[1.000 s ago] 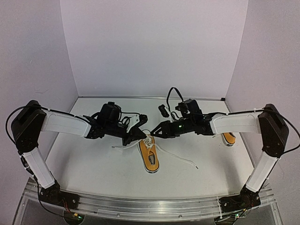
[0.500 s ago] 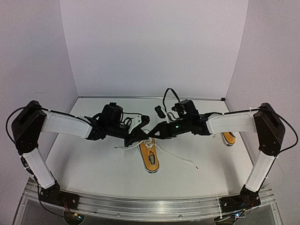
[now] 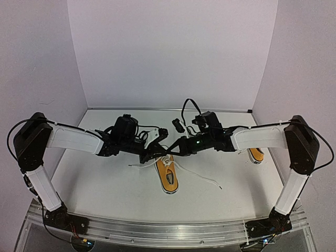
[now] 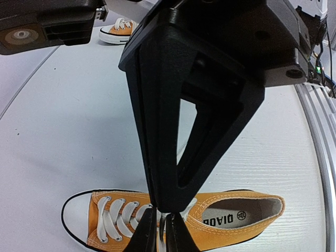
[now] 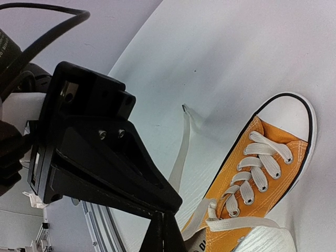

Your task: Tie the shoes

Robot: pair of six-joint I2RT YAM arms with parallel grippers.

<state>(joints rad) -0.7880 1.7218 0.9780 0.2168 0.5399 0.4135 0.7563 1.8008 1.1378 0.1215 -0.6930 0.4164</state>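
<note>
Left end effector (image 4: 161, 233) | right end effector (image 5: 163, 233) | both clamped on laces (image 5: 236, 223) | just above shoe (image 3: 168, 178) tongue.

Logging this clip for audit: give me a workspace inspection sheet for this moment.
Surface: white wood-grain tabletop, no spills seen.
Job's things: orange canvas sneaker with white rubber toe cap at centre, untied, white laces trailing loose both sides; second orange sneaker far right, partly behind the arm.
Clutter: nothing seen.
Grippers: left gripper shut on one lace; right gripper shut, hold unclear.
Cables: black cable looping above right wrist.
Surroundings: pale lilac walls; aluminium rail at near edge.
</note>
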